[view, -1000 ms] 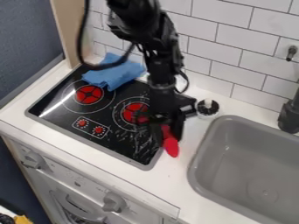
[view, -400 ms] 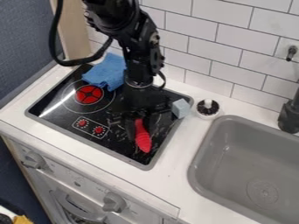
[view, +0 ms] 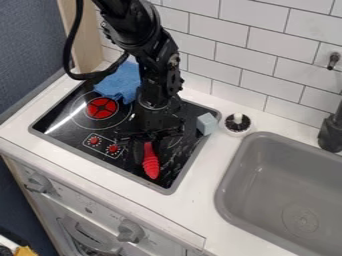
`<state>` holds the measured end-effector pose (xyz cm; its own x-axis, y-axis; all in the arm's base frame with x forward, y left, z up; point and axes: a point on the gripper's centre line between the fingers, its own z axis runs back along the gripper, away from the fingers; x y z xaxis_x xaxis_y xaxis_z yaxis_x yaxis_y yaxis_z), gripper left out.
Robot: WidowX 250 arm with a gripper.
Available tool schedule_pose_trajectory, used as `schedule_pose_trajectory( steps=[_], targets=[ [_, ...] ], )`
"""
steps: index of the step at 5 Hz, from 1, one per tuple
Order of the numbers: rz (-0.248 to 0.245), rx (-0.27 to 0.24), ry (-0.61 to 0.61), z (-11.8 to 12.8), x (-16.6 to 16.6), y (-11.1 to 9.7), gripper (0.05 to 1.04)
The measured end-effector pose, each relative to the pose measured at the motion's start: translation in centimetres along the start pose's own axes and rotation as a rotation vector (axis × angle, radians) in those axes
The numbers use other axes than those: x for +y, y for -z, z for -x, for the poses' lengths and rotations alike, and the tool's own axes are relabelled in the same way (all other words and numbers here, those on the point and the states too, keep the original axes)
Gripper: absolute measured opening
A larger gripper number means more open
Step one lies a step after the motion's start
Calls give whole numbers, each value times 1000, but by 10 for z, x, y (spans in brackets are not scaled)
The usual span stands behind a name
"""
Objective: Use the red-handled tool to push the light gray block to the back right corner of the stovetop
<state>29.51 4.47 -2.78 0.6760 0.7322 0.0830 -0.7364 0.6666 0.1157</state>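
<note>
The black gripper (view: 148, 146) hangs low over the right part of the black stove top (view: 123, 161). At its fingertips is a red ribbed object (view: 151, 165), its upper end hidden between or behind the fingers and its rounded end pointing down toward the stove's front edge. How firmly it is held cannot be made out. Behind and left of the arm, a blue cloth (view: 120, 84) lies across the stove's back edge. A pale blue-grey block (view: 206, 124) rests at the stove's right edge, apart from the gripper.
A white round container with a dark brush-like top (view: 237, 123) stands on the counter right of the block. The grey sink (view: 229, 183) and black faucet (view: 330, 132) are at the right. A tiled wall rises behind, and a wooden panel (view: 85, 42) stands at the back left.
The gripper and the red object have moved left together, from the stove's right edge to over the stove top. The block has come into sight from behind the arm.
</note>
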Motion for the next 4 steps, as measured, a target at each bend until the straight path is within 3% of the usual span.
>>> schedule_pose_trajectory(
  steps=[1, 2, 3, 4],
  targets=[
    [-18, 20, 3, 2, 1, 7, 488],
    [-24, 50, -22, 2, 6, 7, 805],
    [-29, 61, -21, 2, 9, 7, 1005],
    [8, 41, -14, -2, 6, -5, 1005]
  ],
)
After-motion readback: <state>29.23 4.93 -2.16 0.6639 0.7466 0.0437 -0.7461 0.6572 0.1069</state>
